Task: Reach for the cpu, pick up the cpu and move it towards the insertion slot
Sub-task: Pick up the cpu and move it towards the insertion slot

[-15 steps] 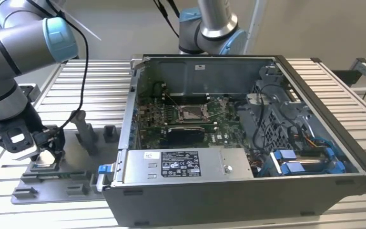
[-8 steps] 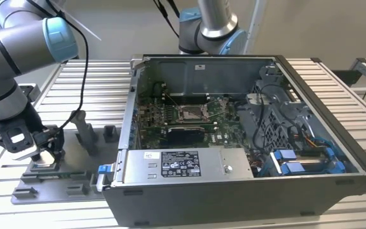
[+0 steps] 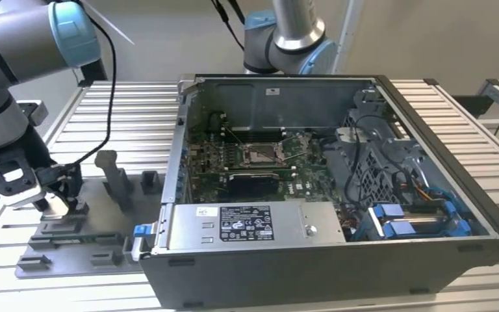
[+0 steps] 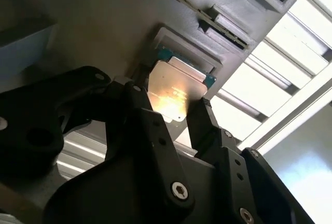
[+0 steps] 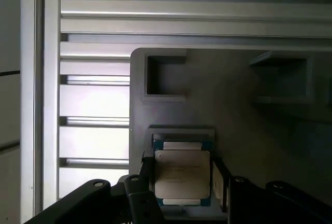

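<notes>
The cpu (image 4: 174,86) (image 5: 181,175) is a small silvery square chip with teal edges, held above a shallow recess of the grey fixture plate (image 3: 85,227). My gripper (image 3: 54,205) (image 4: 168,107) (image 5: 181,182) is low over that plate at the exterior view's left. In both wrist views its two black fingers press against opposite edges of the chip, shut on it. The chip is already lifted out of its recess. The insertion slot (image 3: 262,153), a shiny metal-framed socket with a pale centre, lies on the motherboard inside the open computer case, far to the exterior view's right of my gripper.
The open computer case (image 3: 423,195) takes up the middle and right of the slatted aluminium table (image 3: 119,104). Upright grey fixture blocks (image 3: 115,179) rise from the plate between my gripper and the case wall. A second robot arm (image 3: 284,39) stands behind the case.
</notes>
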Controlling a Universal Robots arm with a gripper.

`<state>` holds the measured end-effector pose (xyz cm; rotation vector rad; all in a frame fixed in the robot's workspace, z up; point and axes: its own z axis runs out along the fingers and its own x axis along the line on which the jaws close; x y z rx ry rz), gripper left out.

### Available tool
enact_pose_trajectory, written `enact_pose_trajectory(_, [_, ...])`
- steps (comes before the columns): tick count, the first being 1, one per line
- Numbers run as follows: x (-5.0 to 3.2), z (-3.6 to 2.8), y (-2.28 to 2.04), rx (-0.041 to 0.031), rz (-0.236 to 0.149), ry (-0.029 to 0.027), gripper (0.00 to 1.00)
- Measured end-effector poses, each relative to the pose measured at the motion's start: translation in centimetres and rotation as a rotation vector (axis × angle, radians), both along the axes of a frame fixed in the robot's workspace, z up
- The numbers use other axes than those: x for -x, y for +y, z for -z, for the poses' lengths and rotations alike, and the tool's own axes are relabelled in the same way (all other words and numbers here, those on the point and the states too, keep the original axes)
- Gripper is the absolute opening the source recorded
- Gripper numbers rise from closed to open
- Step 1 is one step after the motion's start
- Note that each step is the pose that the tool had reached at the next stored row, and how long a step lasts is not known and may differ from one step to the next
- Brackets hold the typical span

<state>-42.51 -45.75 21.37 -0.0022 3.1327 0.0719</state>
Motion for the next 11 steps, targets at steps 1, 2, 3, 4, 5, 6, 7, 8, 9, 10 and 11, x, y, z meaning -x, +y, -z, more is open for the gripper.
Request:
enact_pose_trajectory(1, [0.00,-0.44,0.00,0.0000,0.000,0.0000,0.00])
enact_pose_trajectory(2, [0.00,-0.87,0.00,0.0000,0.000,-0.0001,0.00])
enact_pose_trajectory(3, [0.00,-1.26,0.00,0.0000,0.000,0.0001,0.00])
enact_pose_trajectory(4, [0.00,-1.61,0.00,-0.0001,0.000,-0.0001,0.00])
enact_pose_trajectory(5, [0.00,-1.91,0.00,0.0000,0.000,-0.0002,0.00])
enact_pose_trajectory(6, [0.00,-2.20,0.00,0.0000,0.000,-0.0005,0.00])
enact_pose_trajectory(7, [0.00,-2.48,0.00,0.0000,0.000,-0.0008,0.00])
enact_pose_trajectory(8, [0.00,-2.81,0.00,0.0000,0.000,-0.0009,0.00])
enact_pose_trajectory(9, [0.00,-3.11,0.00,0.0000,0.000,-0.0010,0.00])
enact_pose_trajectory(10, [0.00,-3.43,0.00,-0.0001,0.000,-0.0011,0.00])
enact_pose_trajectory(11, [0.00,-3.79,0.00,0.0000,0.000,-0.0010,0.00])
